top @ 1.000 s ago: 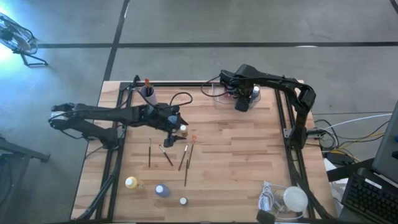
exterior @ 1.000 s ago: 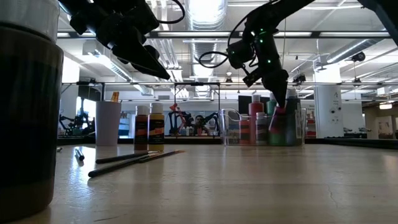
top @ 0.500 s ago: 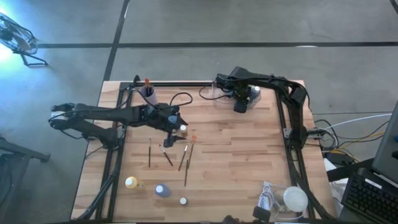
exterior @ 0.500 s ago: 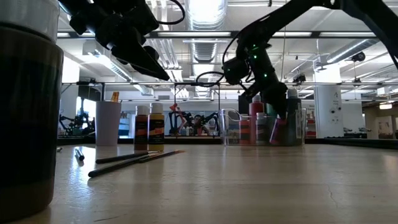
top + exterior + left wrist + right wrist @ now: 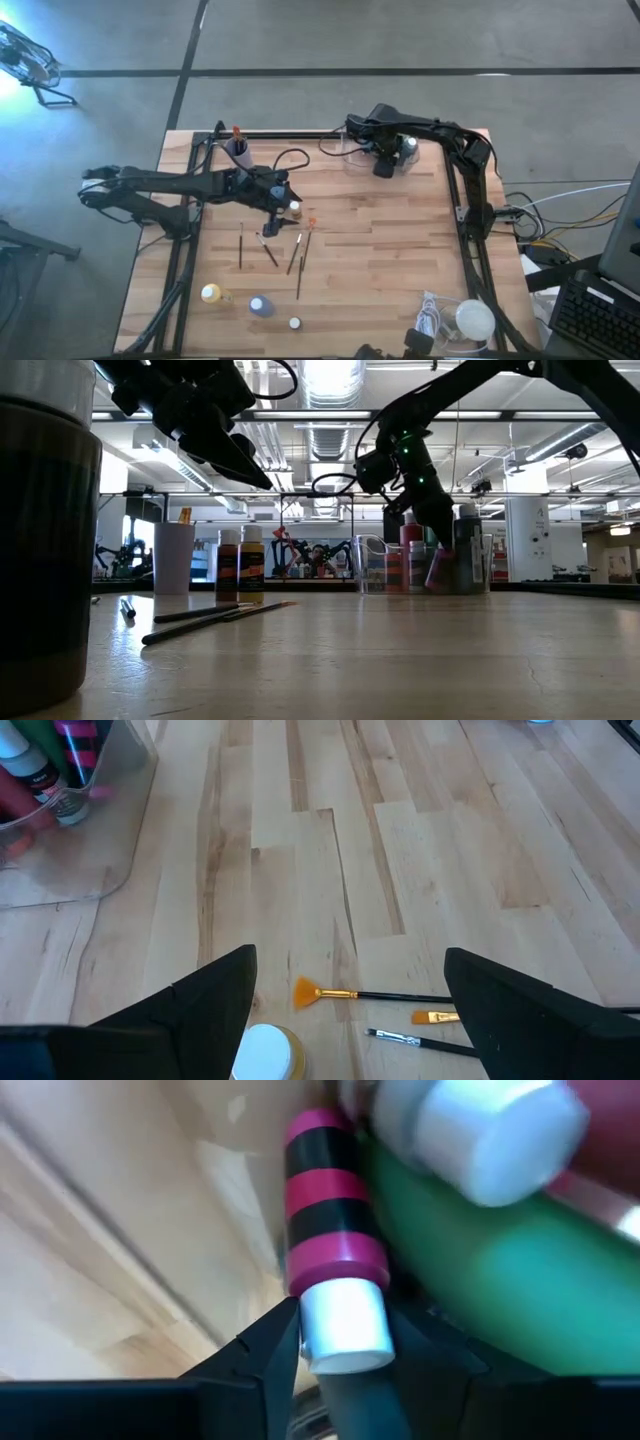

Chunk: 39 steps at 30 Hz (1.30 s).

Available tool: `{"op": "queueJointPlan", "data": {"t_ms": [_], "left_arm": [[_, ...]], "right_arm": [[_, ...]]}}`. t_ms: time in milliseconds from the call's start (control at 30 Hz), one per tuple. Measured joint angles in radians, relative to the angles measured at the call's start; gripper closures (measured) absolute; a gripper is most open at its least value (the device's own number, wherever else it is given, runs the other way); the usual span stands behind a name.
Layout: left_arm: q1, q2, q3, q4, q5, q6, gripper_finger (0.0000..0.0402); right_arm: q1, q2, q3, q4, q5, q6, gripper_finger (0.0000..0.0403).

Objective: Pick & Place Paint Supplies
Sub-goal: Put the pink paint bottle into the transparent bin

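Right pincer [image 5: 340,1342] in tray [image 5: 352,158], loosening round pink bottle [image 5: 332,1230]: placement near done. Left pincer [image 5: 345,1010] spread over brushes [image 5: 370,994].

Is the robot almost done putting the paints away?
Not yet. Some bottles already stand in the clear tray. The right gripper is placing a pink bottle there now. The left gripper hangs open above a brown bottle. The brushes and three bottles near the table's front edge remain.
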Motion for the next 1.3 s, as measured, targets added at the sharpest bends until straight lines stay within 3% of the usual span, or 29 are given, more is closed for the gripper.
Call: {"op": "queueJointPlan", "data": {"t_ms": [233,933,1300], "left_arm": [[0.000,0.000,0.000,-0.001,0.000,0.001,0.0074],[0.000,0.000,0.000,-0.002,0.000,0.003,0.0074],[0.000,0.000,0.000,-0.015,0.000,0.003,0.0074]], "right_arm": [[0.000,-0.002,0.007,-0.030,0.006,0.005,0.0250],[0.014,-0.027,0.048,-0.101,0.006,0.111,0.0312],[0.044,-0.034,0.131,0.002,-0.115,0.157,0.0331]]}}
